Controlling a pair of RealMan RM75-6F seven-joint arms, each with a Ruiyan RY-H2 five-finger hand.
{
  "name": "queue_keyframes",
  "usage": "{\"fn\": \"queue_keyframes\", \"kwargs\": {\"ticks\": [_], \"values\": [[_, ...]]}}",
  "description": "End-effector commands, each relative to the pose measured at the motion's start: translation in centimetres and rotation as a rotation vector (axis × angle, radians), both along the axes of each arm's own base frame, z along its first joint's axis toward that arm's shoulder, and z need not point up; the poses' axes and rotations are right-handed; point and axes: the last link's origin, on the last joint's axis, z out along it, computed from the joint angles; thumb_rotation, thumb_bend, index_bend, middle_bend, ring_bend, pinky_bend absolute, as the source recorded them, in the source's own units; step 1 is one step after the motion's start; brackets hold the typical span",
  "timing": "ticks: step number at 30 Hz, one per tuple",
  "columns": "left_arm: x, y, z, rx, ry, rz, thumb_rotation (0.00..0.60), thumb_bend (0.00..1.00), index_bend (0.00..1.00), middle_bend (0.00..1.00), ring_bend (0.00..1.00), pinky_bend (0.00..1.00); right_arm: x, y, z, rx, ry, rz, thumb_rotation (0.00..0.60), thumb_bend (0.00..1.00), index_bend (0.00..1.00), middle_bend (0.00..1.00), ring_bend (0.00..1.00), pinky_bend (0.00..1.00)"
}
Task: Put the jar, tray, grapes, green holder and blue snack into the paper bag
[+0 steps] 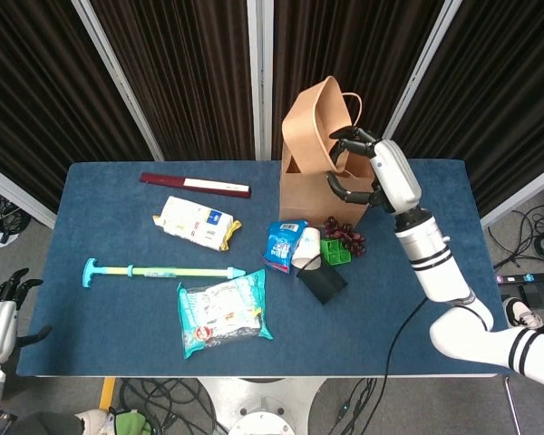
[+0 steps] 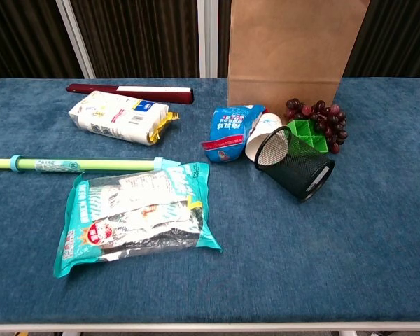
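Right hand [image 1: 367,172]: grips tan tray [image 1: 310,122], tilted on edge above paper bag [image 1: 325,195]. Left hand [image 1: 0,313]: off bench [image 1: 118,335], fingers apart, holding nothing.

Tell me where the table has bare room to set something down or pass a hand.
The blue table is bare right of the black mesh cup and purple grapes, and along the front edge. It is crowded in front of the brown paper bag. The right hand holds the tan paper tray over the bag.
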Motion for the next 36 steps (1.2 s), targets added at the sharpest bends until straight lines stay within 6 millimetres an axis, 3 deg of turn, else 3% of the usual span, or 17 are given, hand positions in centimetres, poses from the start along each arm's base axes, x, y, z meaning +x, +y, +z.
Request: {"fn": "queue_keyframes", "kwargs": {"ticks": [1,15,20,25,31,36], "values": [[0.0,0.0,-0.1,-0.002,-0.002,-0.001,0.6,0.1,0.32,0.24,0.24,0.23,-0.8,-1.3,-0.2,0.052,-0.038,-0.074,0.6,0.39,0.67,0.55,0.27,0.28],[-0.1,-0.1,-0.4,-0.011,-0.008,-0.001,0.6,0.1,0.32,0.24,0.24,0.23,-3.6,-4.0,-4.2,0.415,-0.38,-0.317,0.6,0.38,0.63,0.52,0.25,0.26],[-0.3,-0.2,-0.3,-0.009,-0.009,0.006,0.6,0.1,0.32,0.24,0.24,0.23,-3.9,-3.8,-4.7,0.501,-0.49,-0.354,0.6,0.38,0.61,0.51,0.24,0.25],[-0.3,-0.2,-0.3,-0.005,-0.009,0.005,0.6,0.09,0.32,0.24,0.23,0.23,-4.3,-3.1,-3.8,0.563,-0.586,-0.381,0.6,0.37,0.58,0.48,0.21,0.21],[0.0,0.1,-0.5,-0.013,-0.01,-0.008,0.6,0.1,0.32,0.24,0.23,0.23,-4.9,-2.9,-3.7,0.623,-0.647,-0.427,0.6,0.34,0.43,0.39,0.12,0.16],[-0.1,-0.1,-0.3,-0.007,-0.008,-0.005,0.6,0.1,0.32,0.24,0.24,0.23,-4.9,-3.0,-4.0,0.647,-0.66,-0.43,0.6,0.25,0.27,0.31,0.07,0.1]]}}
